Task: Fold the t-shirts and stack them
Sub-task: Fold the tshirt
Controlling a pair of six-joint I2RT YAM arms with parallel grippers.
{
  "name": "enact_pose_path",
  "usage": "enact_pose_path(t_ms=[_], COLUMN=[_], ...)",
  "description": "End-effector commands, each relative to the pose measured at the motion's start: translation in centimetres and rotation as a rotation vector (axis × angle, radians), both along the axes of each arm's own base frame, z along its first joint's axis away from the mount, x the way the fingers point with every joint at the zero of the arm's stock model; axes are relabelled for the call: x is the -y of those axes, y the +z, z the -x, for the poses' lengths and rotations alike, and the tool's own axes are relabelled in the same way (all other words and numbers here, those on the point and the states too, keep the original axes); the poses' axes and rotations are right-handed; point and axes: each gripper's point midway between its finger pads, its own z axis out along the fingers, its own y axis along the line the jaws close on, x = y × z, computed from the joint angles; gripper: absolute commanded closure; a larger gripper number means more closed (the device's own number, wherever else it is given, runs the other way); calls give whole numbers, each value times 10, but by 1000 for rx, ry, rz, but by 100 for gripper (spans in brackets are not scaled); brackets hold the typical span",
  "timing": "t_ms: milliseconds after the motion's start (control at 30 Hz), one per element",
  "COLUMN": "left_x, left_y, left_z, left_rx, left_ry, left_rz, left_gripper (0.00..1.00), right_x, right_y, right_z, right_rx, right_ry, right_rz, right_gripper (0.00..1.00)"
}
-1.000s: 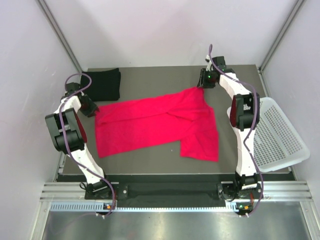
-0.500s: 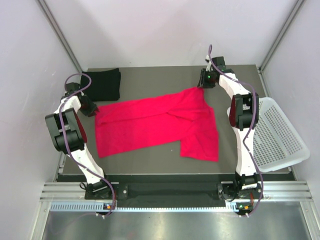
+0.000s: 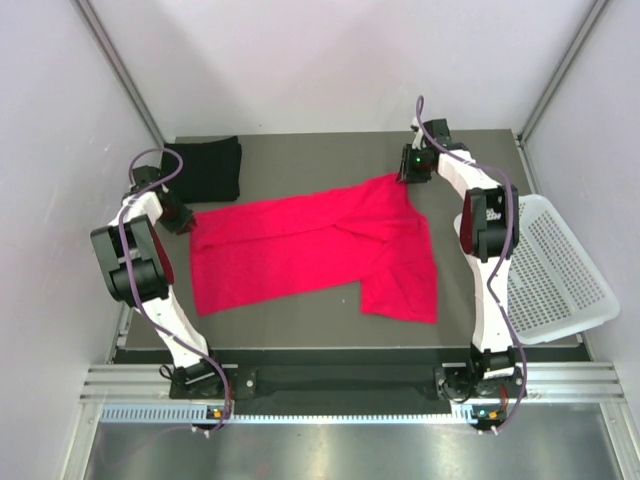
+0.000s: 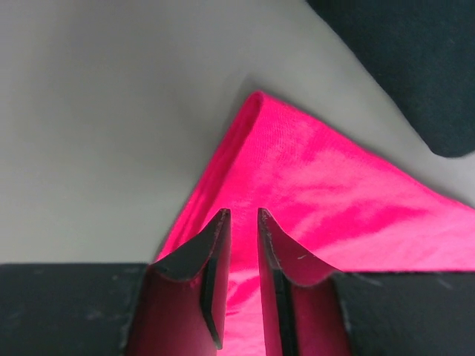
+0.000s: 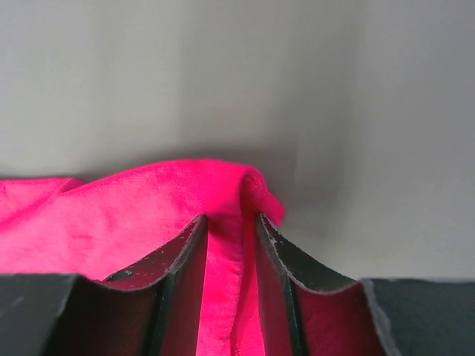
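Top external: noted red-pink shirt (image 3: pixel 310 250) spread mid-table, black shirt (image 3: pixel 208 168) folded at far-left corner. Found left gripper (image 4: pixel 243 215) over red-pink shirt's far-left corner, jaws narrow with cloth in the gap; cannot tell whether clamped. Found right gripper (image 5: pixel 230 219) at far-right corner, jaws part open around a raised ridge of cloth. Judged step: securing both far corners for a fold. Next: confirm both grips, lift together, carry far edge evenly toward near edge.

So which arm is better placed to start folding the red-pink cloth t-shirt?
Right, probably: the right tool has a bunched ridge of the red-pink cloth t-shirt between its fingers; the left tool sits over flat cloth near a corner.
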Motion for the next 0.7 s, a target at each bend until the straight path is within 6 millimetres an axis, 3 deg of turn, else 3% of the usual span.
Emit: enact_pose_path(t_ms=[0,333,667], left_x=[-19,-29,-15], left_y=[15,11,-1], left_z=[-12,-29,-34], left_rx=[34,56,61], left_ry=[18,3,-20], left_rz=[-75,-90,-10], left_gripper=[74,72,72], right_x=[8,10,9], right_y=[48,46,42], right_z=[-8,-6,-6], right_rx=[98,89,83], right_ry=[-4,-4,-2], right_rz=[-13,-9,-15], right_gripper=[68,68,68])
